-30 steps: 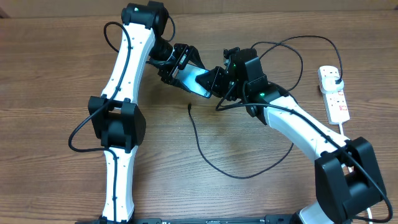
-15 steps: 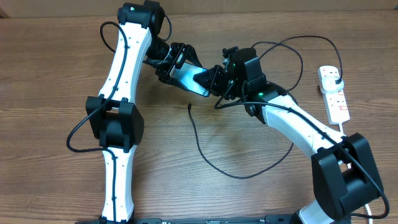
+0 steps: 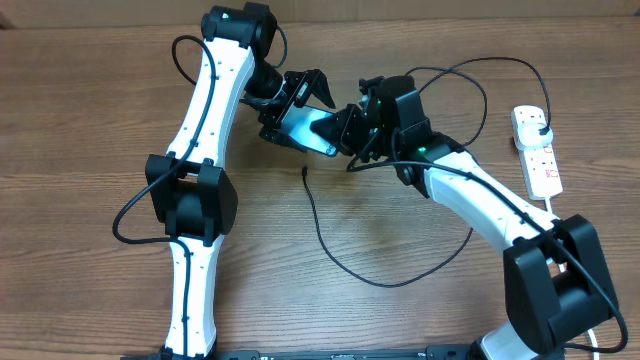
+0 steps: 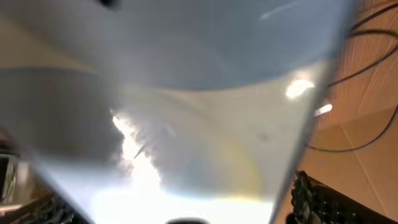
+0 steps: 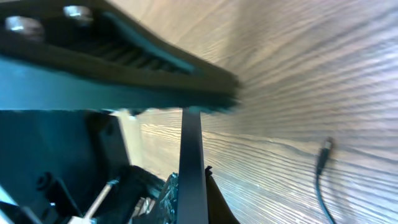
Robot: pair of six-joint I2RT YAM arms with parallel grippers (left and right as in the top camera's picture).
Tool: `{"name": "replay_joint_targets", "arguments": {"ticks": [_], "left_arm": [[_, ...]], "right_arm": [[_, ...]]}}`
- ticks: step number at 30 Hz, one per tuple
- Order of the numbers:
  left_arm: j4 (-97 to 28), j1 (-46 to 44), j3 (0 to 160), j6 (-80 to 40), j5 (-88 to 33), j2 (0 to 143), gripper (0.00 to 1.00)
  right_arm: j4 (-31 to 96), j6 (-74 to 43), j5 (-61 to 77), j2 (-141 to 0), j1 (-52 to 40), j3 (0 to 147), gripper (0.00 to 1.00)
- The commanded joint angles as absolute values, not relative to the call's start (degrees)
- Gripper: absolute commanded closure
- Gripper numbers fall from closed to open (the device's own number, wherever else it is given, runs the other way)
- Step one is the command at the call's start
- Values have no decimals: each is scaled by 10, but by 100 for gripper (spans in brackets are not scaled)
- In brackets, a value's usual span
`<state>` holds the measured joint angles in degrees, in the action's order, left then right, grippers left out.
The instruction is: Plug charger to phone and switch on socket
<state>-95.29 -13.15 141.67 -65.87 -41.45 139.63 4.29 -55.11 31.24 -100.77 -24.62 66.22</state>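
Brown wood-grain bench (image 3: 90, 130), overhead view; a pale strip (image 3: 450, 8) borders its far edge. The phone (image 3: 308, 130) sits between the two claws near far centre. The right claw (image 3: 346, 132) is clamped on one short end, and the left claw (image 3: 297, 112) is spread wide on either side. The charger (image 3: 330, 250) loops across the bench, its connector tip (image 3: 303, 172) lying free near the phone. The socket (image 3: 540, 160) lies at the right edge.

Phone (image 3: 311, 130): slim, light-blue back showing, tilted above far middle of desk (image 3: 100, 120), one short end in right tool (image 3: 346, 136). Charger (image 3: 390, 285): thin black cable looping over desk, connector tip (image 3: 304, 172) loose near phone, white plug (image 3: 541, 122) seated in socket (image 3: 541, 165), white strip at right.
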Motion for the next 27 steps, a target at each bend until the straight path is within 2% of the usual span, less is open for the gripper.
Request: {"name": "replay_joint_targets", "arguments": {"ticks": [1,7,10,14,18,24,27], "left_arm": [[-926,-128,1416,-629,-378,1394,0],[-817,-104,1416,-416,-377,1394,0],[-772,-84,1416,-299,-458,1394,0],[-733,-48,1417,-289,-518,1392,12],[-732,-25,1432,-271,-519,1370,1],[-760,-32,1453,-217,-463,1290,0],[-781,-38,1453,-204,-477,1257,0]], "right_arm": [[71,-551,313,-991,-221,679,96],[128,-535,329,-990,-145,679,96],[132,-522,368,-987,-116,679,96],[132,-489,387,-962,-105,679,96],[141,-463,367,-900,-105,679,96],[154,-466,367,-847,-105,679,96],[155,-483,352,-835,-105,679,96]]}}
